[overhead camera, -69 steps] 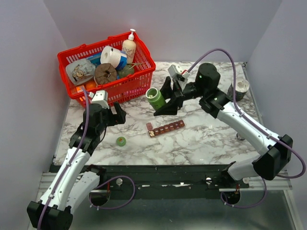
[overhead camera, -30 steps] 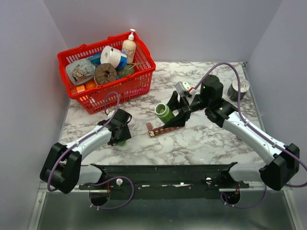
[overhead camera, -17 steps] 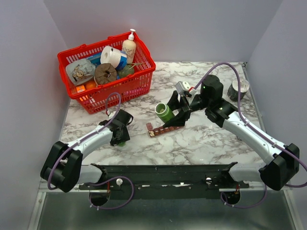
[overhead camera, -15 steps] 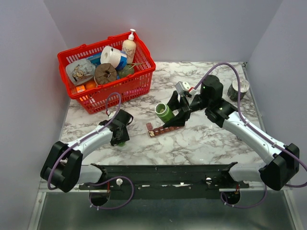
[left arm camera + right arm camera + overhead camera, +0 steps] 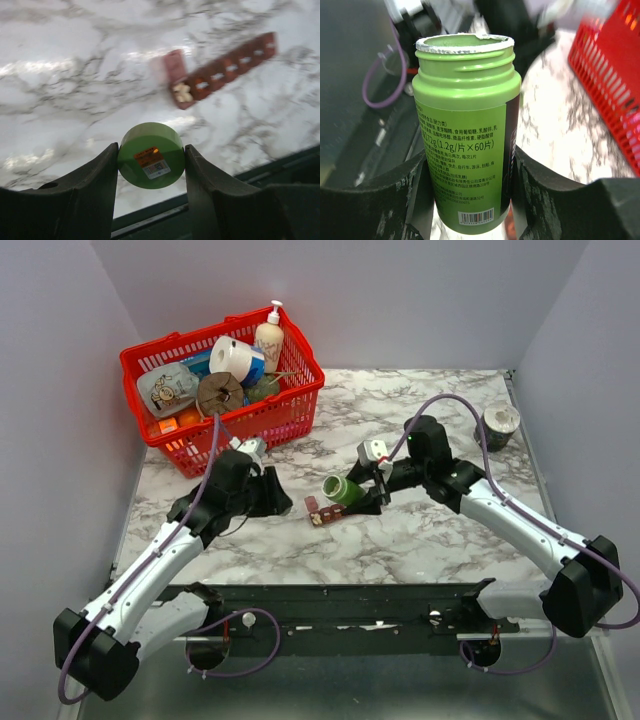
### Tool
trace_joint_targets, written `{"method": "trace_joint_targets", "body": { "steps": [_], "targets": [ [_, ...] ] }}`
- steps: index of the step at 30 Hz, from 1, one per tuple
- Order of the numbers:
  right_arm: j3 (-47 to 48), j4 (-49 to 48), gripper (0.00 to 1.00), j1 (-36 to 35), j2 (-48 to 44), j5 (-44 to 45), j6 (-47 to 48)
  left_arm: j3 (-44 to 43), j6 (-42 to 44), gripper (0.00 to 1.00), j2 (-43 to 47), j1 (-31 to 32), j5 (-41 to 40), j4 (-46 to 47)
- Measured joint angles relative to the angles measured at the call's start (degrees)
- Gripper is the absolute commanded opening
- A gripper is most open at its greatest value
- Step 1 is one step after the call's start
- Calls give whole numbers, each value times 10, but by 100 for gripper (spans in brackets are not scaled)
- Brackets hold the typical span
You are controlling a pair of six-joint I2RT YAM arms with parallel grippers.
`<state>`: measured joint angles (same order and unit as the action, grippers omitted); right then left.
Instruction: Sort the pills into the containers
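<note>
Left gripper (image 5: 151, 152) clamps the green cap (image 5: 150, 157); right gripper (image 5: 470, 172) grips the open green bottle (image 5: 467, 115). I see the container strip (image 5: 225, 74) on the marble table (image 5: 430, 530), end lid (image 5: 173, 65) up, probably pale pills (image 5: 182, 91) inside, blurry. From above, bottle and gripper cover most of it.

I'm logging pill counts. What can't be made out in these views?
Inside of the green bottle: the right wrist view sees it side-on, so its wall hides the contents; too small in the top view.
Pill strip: in the top view the bottle and right gripper cover most of it.
The strip's other compartments: left wrist view is blurred, contents unclear.
Label on the green cap in the left gripper: left wrist view, too small to read.
</note>
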<state>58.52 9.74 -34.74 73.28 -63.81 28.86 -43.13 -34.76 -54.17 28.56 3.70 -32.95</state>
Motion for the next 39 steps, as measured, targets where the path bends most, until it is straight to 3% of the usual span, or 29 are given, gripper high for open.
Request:
{"method": "trace_joint_targets", "body": {
  "steps": [10,18,26,39],
  "targets": [
    [-30,39,0,0,5,96,102,-64,-88,10,-29,-26,291,143],
    [-26,39,1,3,21,158,115,-63,-190,9,-57,-34,384,250],
    [-25,43,1,3,27,197,115,-72,-223,8,-58,-33,406,283],
    [2,66,1,-9,31,235,112,-196,-138,6,-114,-1,296,107]
  ]
}}
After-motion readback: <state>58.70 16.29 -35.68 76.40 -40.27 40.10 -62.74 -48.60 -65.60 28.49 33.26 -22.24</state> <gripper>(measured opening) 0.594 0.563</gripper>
